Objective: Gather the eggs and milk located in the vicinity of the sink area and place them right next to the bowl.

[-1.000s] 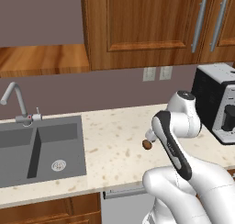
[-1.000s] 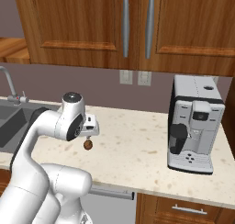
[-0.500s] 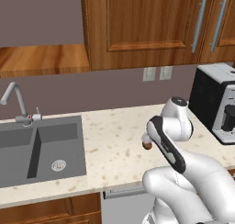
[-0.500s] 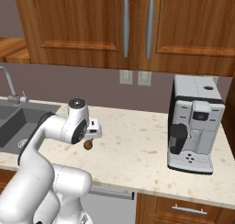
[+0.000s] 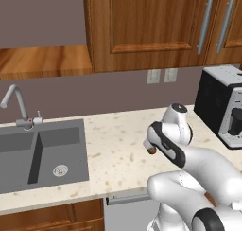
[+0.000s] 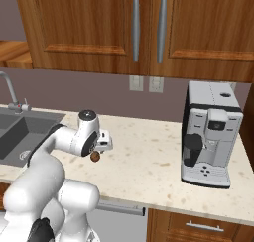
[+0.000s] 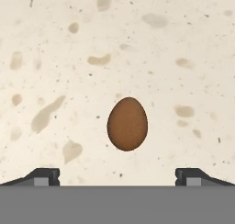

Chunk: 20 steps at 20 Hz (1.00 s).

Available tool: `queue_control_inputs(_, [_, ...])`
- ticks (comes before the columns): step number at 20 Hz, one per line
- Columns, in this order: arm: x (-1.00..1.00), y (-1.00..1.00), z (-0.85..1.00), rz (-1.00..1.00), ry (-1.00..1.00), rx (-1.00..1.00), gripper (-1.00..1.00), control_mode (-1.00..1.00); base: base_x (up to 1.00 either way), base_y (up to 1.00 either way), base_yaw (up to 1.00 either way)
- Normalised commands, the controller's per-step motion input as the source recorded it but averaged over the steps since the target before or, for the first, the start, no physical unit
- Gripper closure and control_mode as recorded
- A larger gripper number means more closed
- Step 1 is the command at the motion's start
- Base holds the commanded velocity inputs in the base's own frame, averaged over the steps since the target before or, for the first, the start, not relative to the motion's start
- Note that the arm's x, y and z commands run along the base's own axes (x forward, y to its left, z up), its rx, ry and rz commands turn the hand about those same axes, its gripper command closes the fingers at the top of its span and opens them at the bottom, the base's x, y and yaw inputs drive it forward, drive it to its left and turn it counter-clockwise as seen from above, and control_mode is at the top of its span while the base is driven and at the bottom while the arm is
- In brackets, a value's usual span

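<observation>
Nearest, in the hand view, the end effector points straight down at the worktop, its two dark fingertips spread as wide as they go and holding nothing. The brown egg lies on its side on the speckled stone, centred between the fingertips and a little ahead of them. This lineup suggests the arm is positioned for a top-down grasp, with the fingers wide so they can pass either side of the egg.

From the right base view, the white arm bends low over the worktop, and the egg sits just under the wrist. The left base view shows the egg partly tucked behind the arm.

Farther left, the dark double sink with its slim silver faucet is set into the worktop. Farther right stands a coffee machine against the wall, beneath wooden cabinets.
</observation>
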Motion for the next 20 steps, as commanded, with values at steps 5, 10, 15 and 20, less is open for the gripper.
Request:
queue_control_inputs(5, [0.17, 0.0, -0.2, 0.0, 0.0, 0.0, -1.0, -1.0, 0.0, 0.0, 0.0])
queue_control_inputs(10, [0.09, 0.0, -0.28, 0.0, 0.02, 0.0, -1.0, -1.0, 0.0, 0.0, 0.0])
queue_control_inputs(15, [0.08, 0.0, -0.29, 0.0, 0.01, 0.0, -1.0, -1.0, 0.0, 0.0, 0.0])
queue_control_inputs(20, [0.14, 0.0, -0.25, 0.0, 0.0, 0.0, -1.0, -1.0, 0.0, 0.0, 0.0])
